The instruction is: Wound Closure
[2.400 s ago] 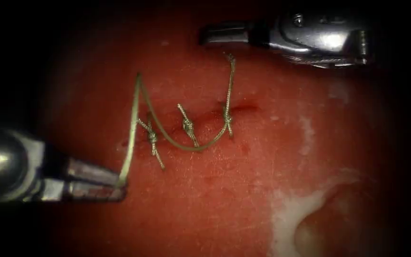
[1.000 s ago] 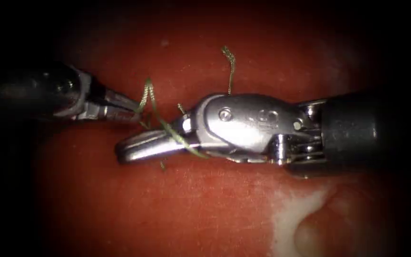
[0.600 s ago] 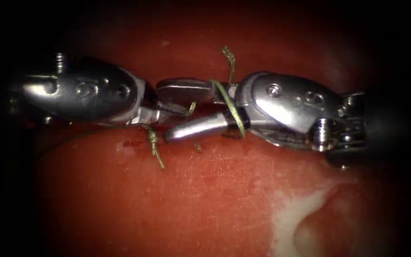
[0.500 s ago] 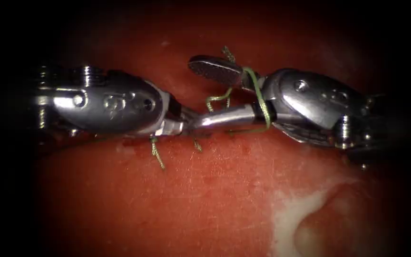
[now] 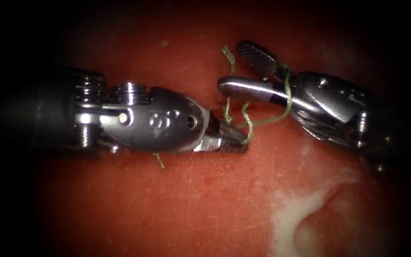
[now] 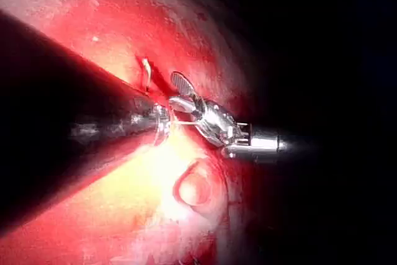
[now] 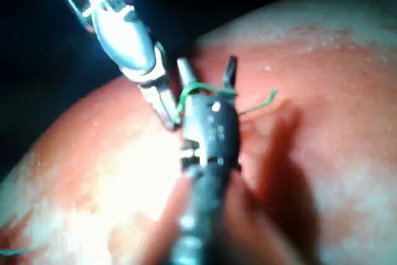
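My left tool (image 5: pixel 240 142) comes in from the left and lies over the cut in the tissue (image 5: pixel 200 200), its jaws shut on the green thread (image 5: pixel 248 124). From there the thread runs up and right and winds once around the base of the right tool's jaws. My right tool (image 5: pixel 231 66) stands open, holding nothing, its jaws on either side of the short free thread tail (image 5: pixel 227 56), which rises from the rightmost stitch. In the right wrist view the thread loop (image 7: pixel 201 88) crosses my open right tool (image 7: pixel 208 66), with the left tool's jaws (image 7: pixel 162 108) beside it.
A cut stitch tail (image 5: pixel 159 162) pokes out below the left tool. A pale fatty patch (image 5: pixel 288 214) and a round hollow (image 5: pixel 327 231) lie at the lower right of the tissue. In the left wrist view the right tool (image 6: pixel 214 122) sits just beyond my left shaft.
The right tool's jaws are open and it has moved up and to the right with the thread wound around it. The left tool has moved right over the cut, still gripping the thread.
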### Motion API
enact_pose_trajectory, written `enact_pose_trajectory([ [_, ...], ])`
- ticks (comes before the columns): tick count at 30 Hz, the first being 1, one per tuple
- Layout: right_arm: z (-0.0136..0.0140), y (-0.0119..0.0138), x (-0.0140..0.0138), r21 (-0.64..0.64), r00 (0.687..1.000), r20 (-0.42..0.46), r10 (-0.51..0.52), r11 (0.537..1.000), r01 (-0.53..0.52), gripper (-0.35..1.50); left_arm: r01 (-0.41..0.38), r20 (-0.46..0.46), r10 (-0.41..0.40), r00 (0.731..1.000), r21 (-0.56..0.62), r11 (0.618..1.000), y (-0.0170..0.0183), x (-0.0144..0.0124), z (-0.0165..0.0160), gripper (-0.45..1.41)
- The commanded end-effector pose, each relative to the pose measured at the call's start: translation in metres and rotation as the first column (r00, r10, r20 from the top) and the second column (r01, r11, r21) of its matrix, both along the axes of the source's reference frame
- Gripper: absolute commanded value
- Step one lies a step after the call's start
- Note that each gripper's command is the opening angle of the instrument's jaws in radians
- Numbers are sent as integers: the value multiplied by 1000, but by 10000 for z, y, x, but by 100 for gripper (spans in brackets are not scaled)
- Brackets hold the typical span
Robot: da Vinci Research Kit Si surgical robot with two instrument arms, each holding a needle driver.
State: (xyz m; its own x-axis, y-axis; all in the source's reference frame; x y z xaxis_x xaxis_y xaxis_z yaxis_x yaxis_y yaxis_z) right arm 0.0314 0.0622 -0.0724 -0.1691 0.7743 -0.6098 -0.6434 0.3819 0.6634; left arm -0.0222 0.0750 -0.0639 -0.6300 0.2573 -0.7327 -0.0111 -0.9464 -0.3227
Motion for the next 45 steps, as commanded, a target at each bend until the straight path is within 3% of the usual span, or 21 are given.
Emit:
enact_pose_trajectory([
  [1, 20, -4, 7, 52, 1000, 14, 8, 999, -9, 99, 2, 0, -2, 1000, 4, 1000, 0, -5, 5, -35],
  [4, 37, 1, 6, 130, 1000, 3, 17, 991, -17, 113, 1, 1, -1, 1000, 4, 1000, 1, -5, 6, -35],
  [11, 48, 19, 6, 251, 994, 44, 100, 962, -108, 108, -1, 3, 1, 1000, 5, 1000, 1, -4, 5, -35],
  [13, 50, 19, 7, 284, 996, 62, 65, 955, -80, 104, -4, 5, 4, 1000, 7, 1000, 1, -3, 4, -35],
  [18, 78, 6, 23, 445, 999, -1, 39, 895, -35, 111, 0, 4, 0, 1000, 10, 1000, 2, 0, 2, -35],
  [24, 88, 2, 30, 482, 1000, -11, 19, 876, -11, 113, 1, 3, -1, 1000, 13, 1000, 2, 4, 1, -35],
  [26, 85, 2, 29, 509, 999, -16, 40, 860, -27, 89, 1, 4, -1, 1000, 13, 1000, 1, 5, 1, -35],
  [27, 82, 3, 26, 515, 999, -13, 36, 857, -24, 64, 1, 3, -1, 1000, 12, 1000, 1, 7, 1, -35],
  [31, 68, 13, 22, 505, 997, -19, 75, 861, -55, 61, 5, 0, -5, 1000, 13, 1000, 1, 10, 1, -35],
  [32, 63, 17, 22, 502, 996, -19, 87, 862, -66, 42, 4, 0, -4, 1000, 13, 1000, 1, 10, 1, -35],
  [33, 60, 18, 22, 503, 996, -20, 91, 862, -69, -6, 5, -1, -5, 1000, 11, 1000, 1, 11, 1, -35],
  [34, 59, 18, 21, 503, 996, -20, 90, 862, -68, -33, 4, -1, -4, 1000, 11, 1000, 1, 12, 1, -35],
  [45, 53, 16, 19, 462, 999, -2, 32, 887, -27, -35, 26, -14, -26, 1000, 23, 999, 5, 32, 1, -35],
])
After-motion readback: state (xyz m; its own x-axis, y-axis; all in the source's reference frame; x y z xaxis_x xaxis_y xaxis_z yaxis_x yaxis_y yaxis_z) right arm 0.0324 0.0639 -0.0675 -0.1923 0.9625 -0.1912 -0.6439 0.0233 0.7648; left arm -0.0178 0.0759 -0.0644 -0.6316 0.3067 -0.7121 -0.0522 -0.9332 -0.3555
